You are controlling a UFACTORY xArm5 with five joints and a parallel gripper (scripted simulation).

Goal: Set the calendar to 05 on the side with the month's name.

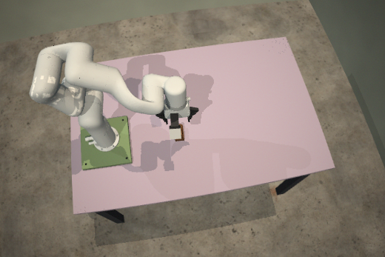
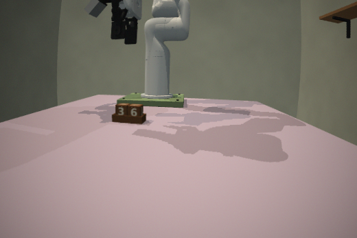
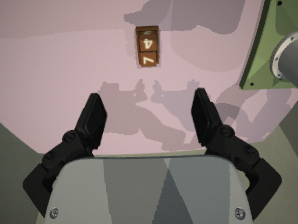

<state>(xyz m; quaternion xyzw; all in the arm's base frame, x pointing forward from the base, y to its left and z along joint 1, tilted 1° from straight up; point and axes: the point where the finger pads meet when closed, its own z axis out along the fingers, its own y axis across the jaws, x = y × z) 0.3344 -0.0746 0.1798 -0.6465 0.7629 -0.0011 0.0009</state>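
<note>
Tray [image 1: 181, 139] [image 2: 129, 119] [image 3: 147, 28] sits flat on the pink table [image 1: 240, 90] [image 2: 192, 193] [image 3: 55, 60], near the green base plate [image 1: 86, 163] [image 2: 151, 102] [image 3: 249, 75]. Both cubes are in it, side by side. The exterior view reads 36: left-hand cube [image 2: 121, 110] [image 3: 148, 43] shows 3, right-hand cube [image 2: 135, 110] [image 3: 148, 60] shows 6. Top faces in the wrist view look like 4 and 7. Can't make out a month name, so can't confirm 36 is the reading side. No 0 or 5 in sight either.

Gripper [image 1: 178, 120] [image 2: 124, 39] [image 3: 147, 101] is wide open, nothing between the fingers, well above the table. Tray is off to the camera side, not between the fingertips. Wrist camera [image 1: 175, 133] [image 2: 95, 7] hides much of it from the top.

My read: pre-grasp, no digit set yet. If that face is the date side, both cubes need changing. Next move: pick a cube, shift over it, line the fingers up with two opposite free sides, then descend. The neighbour and tray walls leave little room; a sloppy descent could drag the tray or clip the other cube. Confirm where 0 and 5 are before choosing turns.
</note>
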